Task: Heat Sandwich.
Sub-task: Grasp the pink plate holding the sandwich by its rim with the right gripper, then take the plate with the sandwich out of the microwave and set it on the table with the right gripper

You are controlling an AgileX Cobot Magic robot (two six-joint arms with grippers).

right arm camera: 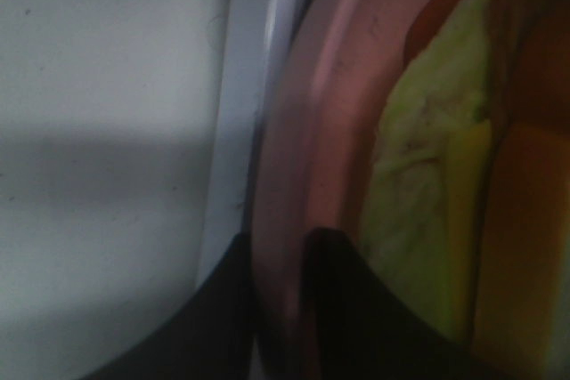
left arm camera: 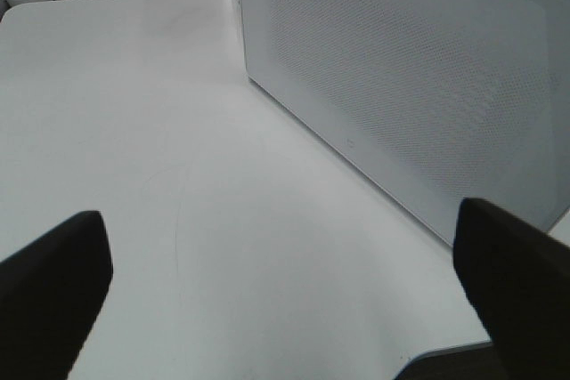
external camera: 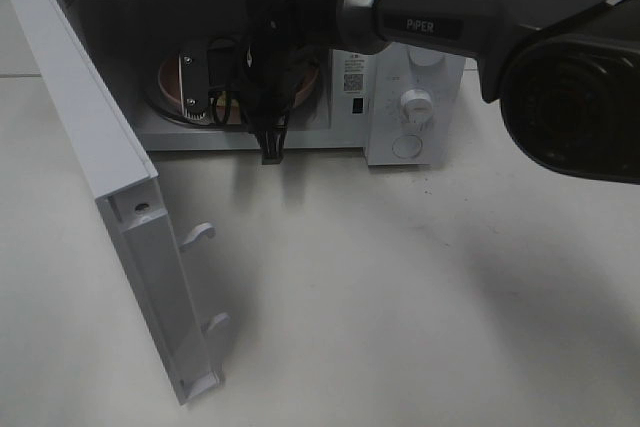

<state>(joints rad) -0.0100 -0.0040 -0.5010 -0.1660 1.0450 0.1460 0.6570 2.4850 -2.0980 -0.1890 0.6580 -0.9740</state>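
right gripper (right arm camera: 280, 309) jaws pinch the pink plate (right arm camera: 294, 131) rim inside the microwave (external camera: 400, 77); sandwich (right arm camera: 427, 211) on plate. left gripper (left arm camera: 285, 309) jaws spread beside microwave door (left arm camera: 401, 77).

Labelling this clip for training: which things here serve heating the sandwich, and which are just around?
Job:
sandwich
pink plate
microwave
microwave door
right gripper, jaws on the plate rim

Around:
table
left gripper, idle
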